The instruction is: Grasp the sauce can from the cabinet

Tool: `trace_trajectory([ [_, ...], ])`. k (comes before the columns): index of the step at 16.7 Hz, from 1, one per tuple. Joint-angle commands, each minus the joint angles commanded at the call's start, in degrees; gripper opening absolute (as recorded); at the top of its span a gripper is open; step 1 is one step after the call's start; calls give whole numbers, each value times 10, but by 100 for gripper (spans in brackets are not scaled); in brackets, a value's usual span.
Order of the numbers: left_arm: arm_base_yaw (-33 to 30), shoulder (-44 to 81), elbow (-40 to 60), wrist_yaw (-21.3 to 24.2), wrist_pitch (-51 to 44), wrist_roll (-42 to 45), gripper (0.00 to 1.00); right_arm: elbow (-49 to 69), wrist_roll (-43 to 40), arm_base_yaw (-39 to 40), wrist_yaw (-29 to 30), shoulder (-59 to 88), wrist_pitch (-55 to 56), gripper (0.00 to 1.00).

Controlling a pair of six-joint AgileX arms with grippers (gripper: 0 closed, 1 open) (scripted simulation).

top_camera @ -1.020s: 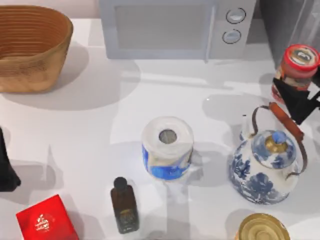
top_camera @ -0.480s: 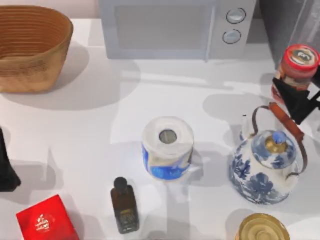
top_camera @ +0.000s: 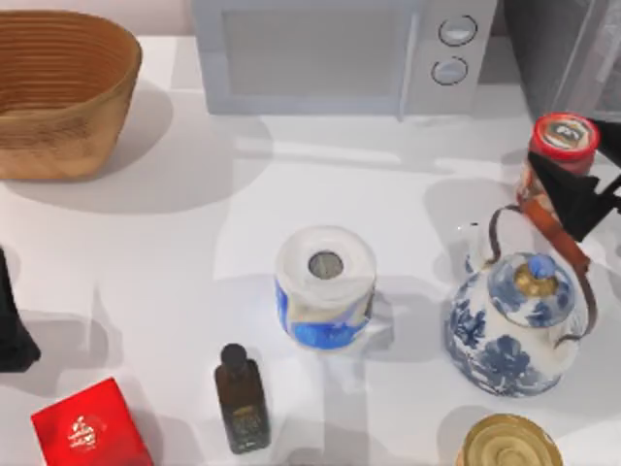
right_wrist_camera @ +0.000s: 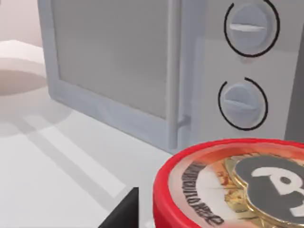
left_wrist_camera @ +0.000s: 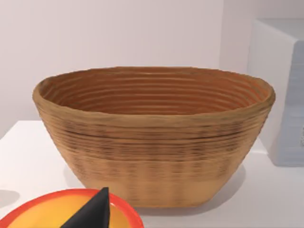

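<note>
at the right edge of the top view, the right gripper (top_camera: 574, 199) has its dark fingers closed around the sauce can (top_camera: 556, 155), which sits just above the teapot (top_camera: 514, 316) and below the cabinet (top_camera: 563, 49) in the upper right corner. the left gripper (top_camera: 12, 325) waits at the left edge; i cannot tell how far open it is. there is one microwave (top_camera: 340, 53) with two knobs, one basket (top_camera: 58, 92), one blue-labelled can (top_camera: 324, 286), one dark bottle (top_camera: 241, 400), one red box (top_camera: 89, 427) and one gold-lidded tin (top_camera: 509, 444).
</note>
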Motion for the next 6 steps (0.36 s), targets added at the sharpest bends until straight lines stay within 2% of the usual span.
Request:
trace_trajectory([
  [6, 0, 0, 0, 0, 0, 0, 100, 0, 0, 0, 0, 0, 0, 100],
])
